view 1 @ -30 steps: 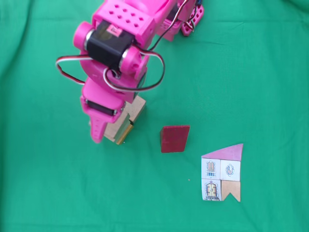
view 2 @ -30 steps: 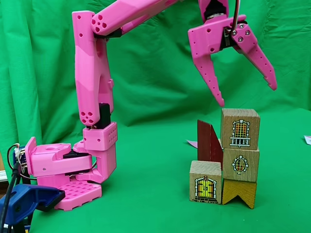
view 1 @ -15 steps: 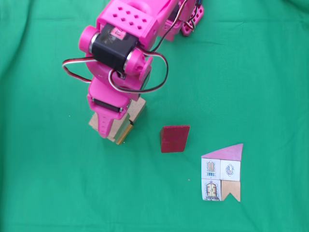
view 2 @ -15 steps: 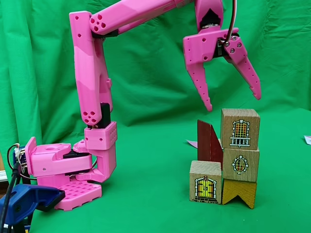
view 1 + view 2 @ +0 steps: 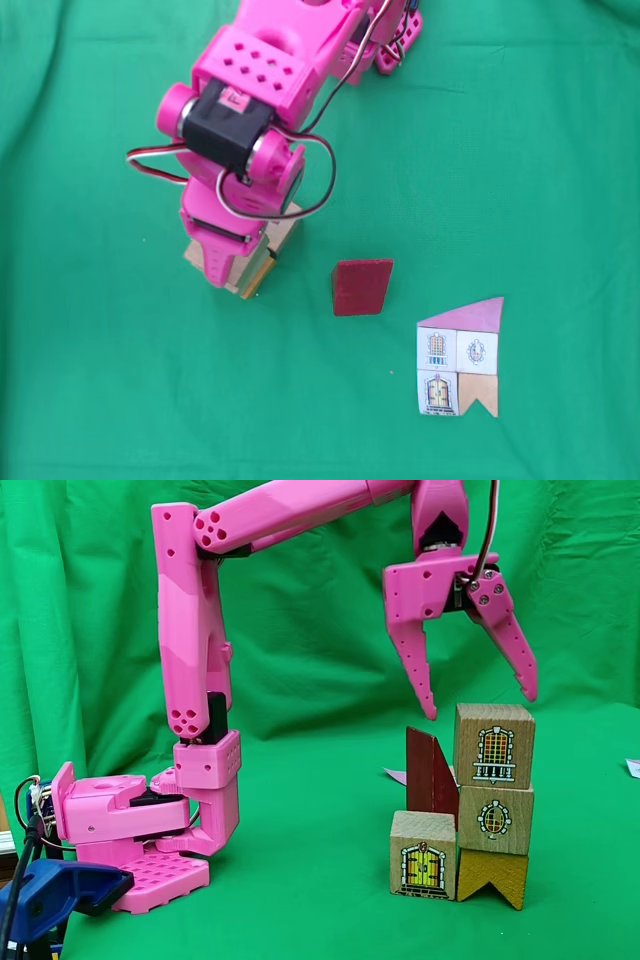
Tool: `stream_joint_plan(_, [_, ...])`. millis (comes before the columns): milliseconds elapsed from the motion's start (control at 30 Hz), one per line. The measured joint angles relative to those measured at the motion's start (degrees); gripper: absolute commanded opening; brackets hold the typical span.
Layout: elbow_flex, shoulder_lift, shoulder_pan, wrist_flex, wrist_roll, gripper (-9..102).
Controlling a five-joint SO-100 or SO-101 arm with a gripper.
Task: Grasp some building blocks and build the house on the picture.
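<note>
Hovering my pink two-finger gripper (image 5: 477, 702), jaws spread wide and empty, just above the stacked light-tan wooden cubes (image 5: 494, 745).
From the side I see window and door prints; from above, the dark red slant-topped block (image 5: 362, 287) beside the flat house-shaped card (image 5: 459, 357).

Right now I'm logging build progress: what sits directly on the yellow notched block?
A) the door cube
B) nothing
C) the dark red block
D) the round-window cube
D: in a fixed view the round-window cube rests on the yellow notched block, with the tall-window cube above it.

top-down fixed | table-level side fixed | both: arm (image 5: 250, 130), blocks (image 5: 470, 810)
</note>
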Motion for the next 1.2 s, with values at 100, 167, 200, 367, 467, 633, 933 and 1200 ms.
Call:
stream_joint_plan(100, [0.0, -0.1, 0.0, 0.0, 0.0, 37])
stream_joint_plan(167, [0.0, -0.1, 0.0, 0.0, 0.0, 37])
stream_joint_plan(200, [0.0, -0.1, 0.0, 0.0, 0.0, 37])
stream_joint_plan(367, [0.0, -1.0, 0.0, -0.2, 0.2, 37])
stream_joint_plan(467, [0.0, -1.5, 0.0, -0.4, 0.4, 37])
stream_joint_plan(633, [0.0, -1.5, 0.4, -2.1, -0.1, 37])
stream_joint_plan(933, [-0.6, -3.8, 0.4, -3.6, -0.1, 37])
stream_joint_plan(1200, [-0.6, -5.6, 0.4, -3.6, -0.1, 36])
